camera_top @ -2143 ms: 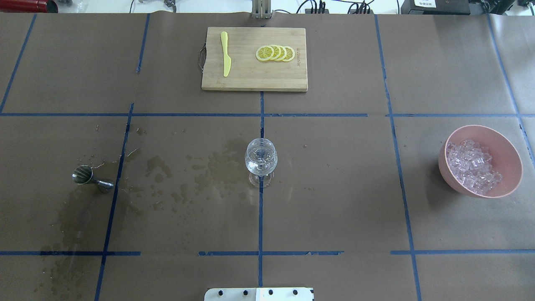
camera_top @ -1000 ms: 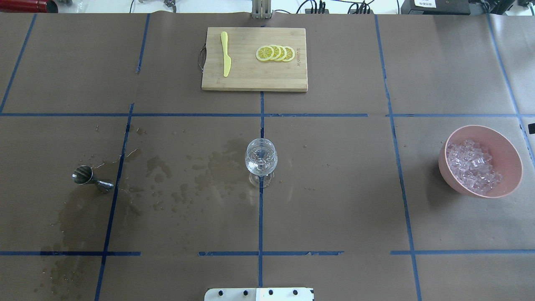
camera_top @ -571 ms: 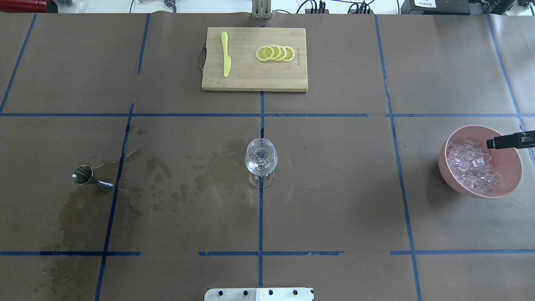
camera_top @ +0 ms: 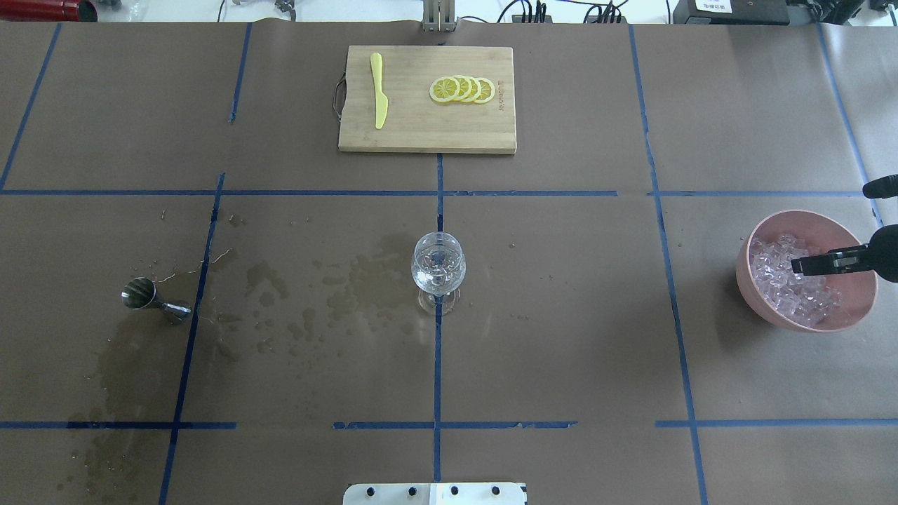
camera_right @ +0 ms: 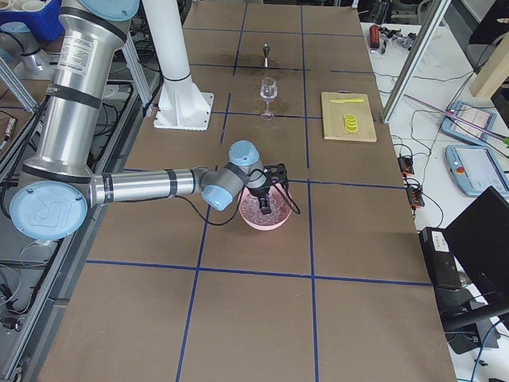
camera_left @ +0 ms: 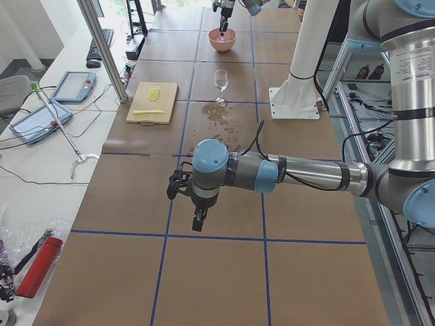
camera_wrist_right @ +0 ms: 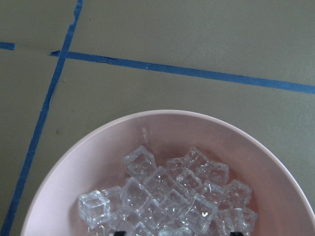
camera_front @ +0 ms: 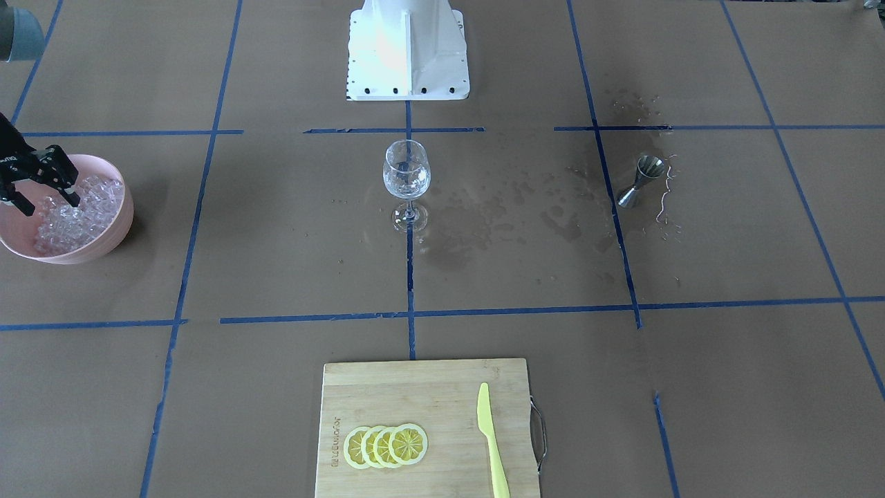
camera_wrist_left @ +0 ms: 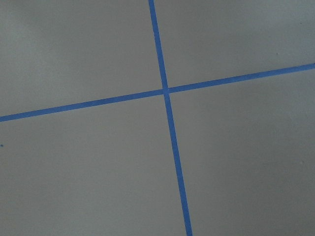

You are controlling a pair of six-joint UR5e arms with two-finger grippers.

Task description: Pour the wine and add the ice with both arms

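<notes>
A clear wine glass (camera_top: 438, 263) stands at the table's middle, also in the front view (camera_front: 406, 173); it seems to hold something clear. The ice (camera_top: 793, 294) fills a pink bowl (camera_top: 772, 312) at the right. My right gripper (camera_top: 800, 266) is open and empty, its fingers spread just above the ice (camera_front: 69, 218) inside the bowl (camera_front: 104, 235). The right wrist view looks straight down on the ice (camera_wrist_right: 167, 196) and the bowl's rim (camera_wrist_right: 172, 118). My left gripper (camera_left: 197, 210) shows only in the exterior left view, far from the glass; I cannot tell if it is open or shut.
A steel jigger (camera_top: 151, 298) stands at the left among wet stains (camera_top: 365, 280). A wooden cutting board (camera_top: 421, 133) at the back holds lemon slices (camera_top: 463, 90) and a yellow knife (camera_top: 379, 91). The robot's white base (camera_front: 406, 48) is at the front edge.
My right gripper has come in from the right edge and moved left and down over the bowl of ice. Nothing else has moved.
</notes>
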